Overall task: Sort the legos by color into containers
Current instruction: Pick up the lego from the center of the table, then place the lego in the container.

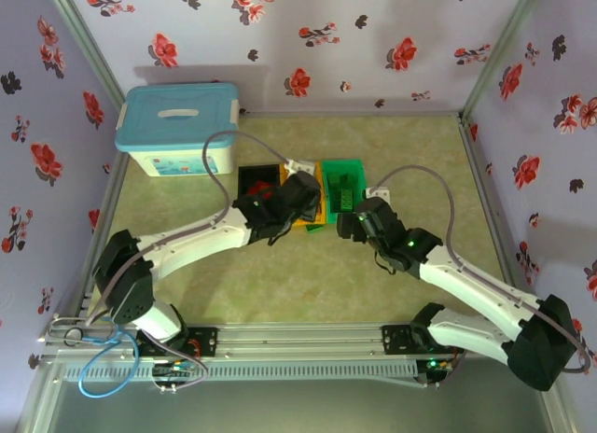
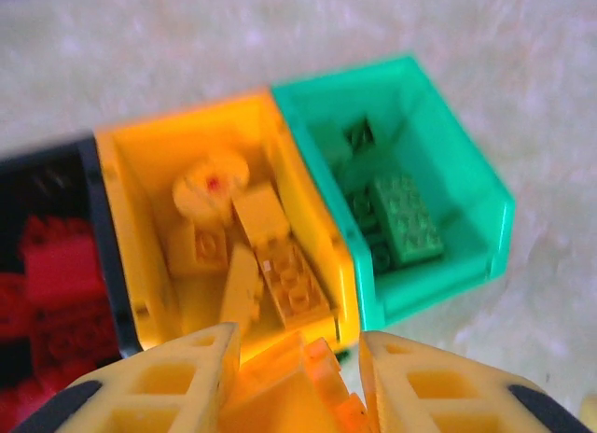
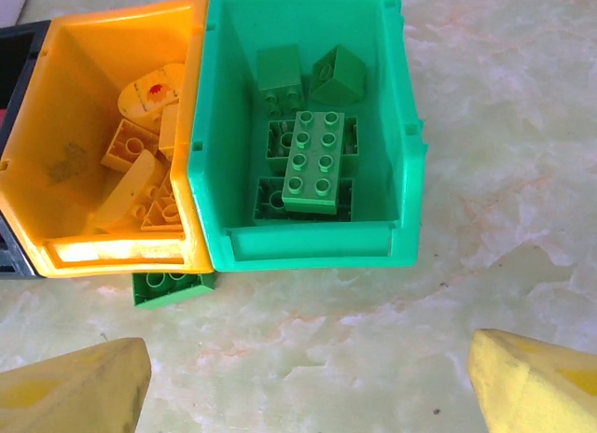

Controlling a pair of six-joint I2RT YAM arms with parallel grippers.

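Left pincer (image 2: 297,386): clamped on orange lego (image 2: 270,375), above near rim of orange bin (image 2: 312,195); we carry it further inward before releasing.
Right pincer (image 3: 303,382): open over counter (image 3: 494,172); green lego (image 3: 171,286) just beside orange bin.

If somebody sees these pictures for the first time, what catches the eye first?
The left gripper is shut on an orange brick at the near edge of the orange bin. Beside it the green bin holds green bricks, while one stray green brick lies on the table outside.
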